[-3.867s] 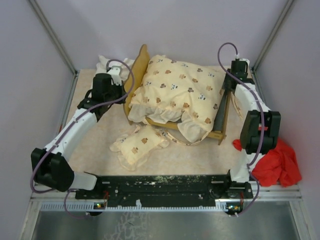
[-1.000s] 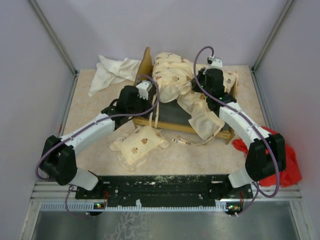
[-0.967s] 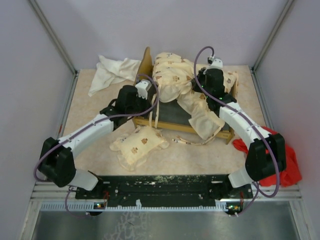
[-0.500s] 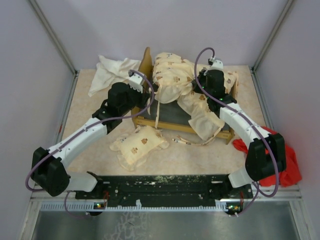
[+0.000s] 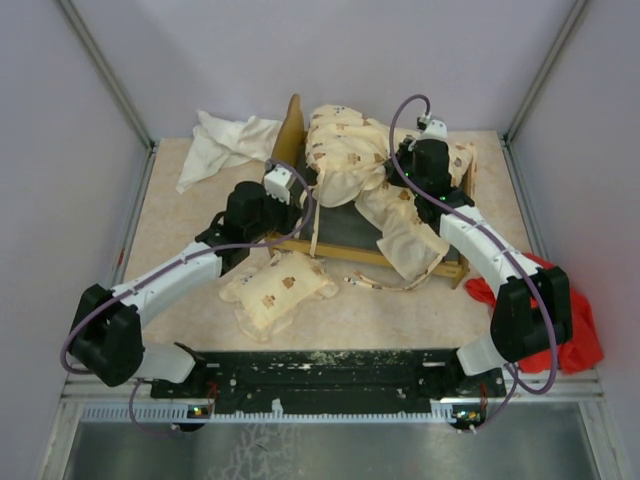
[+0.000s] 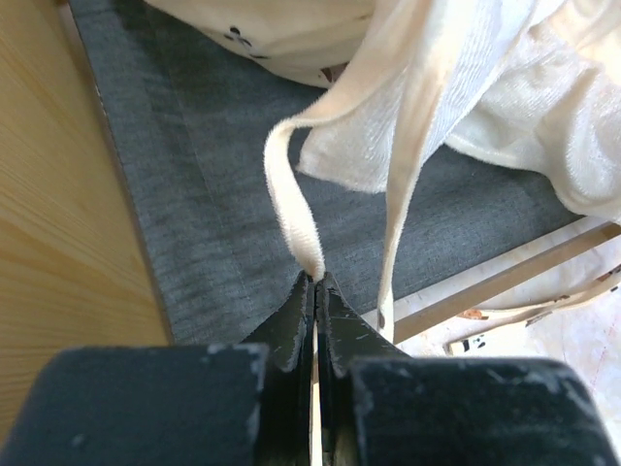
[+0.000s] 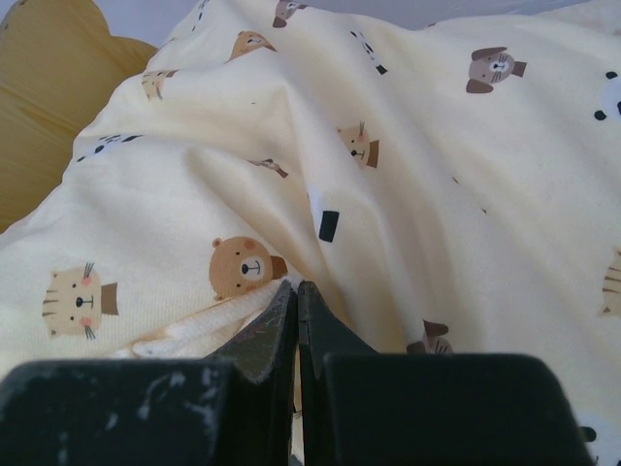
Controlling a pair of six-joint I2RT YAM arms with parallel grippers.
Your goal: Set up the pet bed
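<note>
Three pale lilac walls (image 5: 330,50) closed in a beige, marbled surface (image 5: 180,250), with metal posts (image 5: 100,70) at the back corners. A white cloth (image 5: 225,140) lay crumpled at the back left. A red cloth (image 5: 560,325) lay bunched at the right edge, and both were apart from the bed.

The bed frame (image 5: 335,250) stood at the back middle of the surface. Its long axis ran left to right, the right end slanting a little nearer. The wavy headboard (image 5: 291,128) stood upright at the left end and the footboard (image 5: 470,165) at the right. The dark grey base (image 5: 345,225) lay partly bare. The cushion (image 5: 350,150) was bunched over the far side of the frame, one end drooping across the front rail at the right. The small pillow (image 5: 280,285) lay on the surface just in front of the frame, toward the left.

From overhead both arms reached over the bed, but wrists and fabric hid the fingertips. The left wrist view showed the left fingers (image 6: 315,282) clenched on a cream strap (image 6: 291,204). The strap rose from them toward the cushion, above the grey base, with the frame's pale wood at the left. The right wrist view showed the right fingers (image 7: 296,289) pressed together on a fold of the cushion's printed cloth. A ribbed white trim lay beside them, and the headboard's curve showed in the upper left corner. Only the overhead view showed the pillow and the two cloths.
</note>
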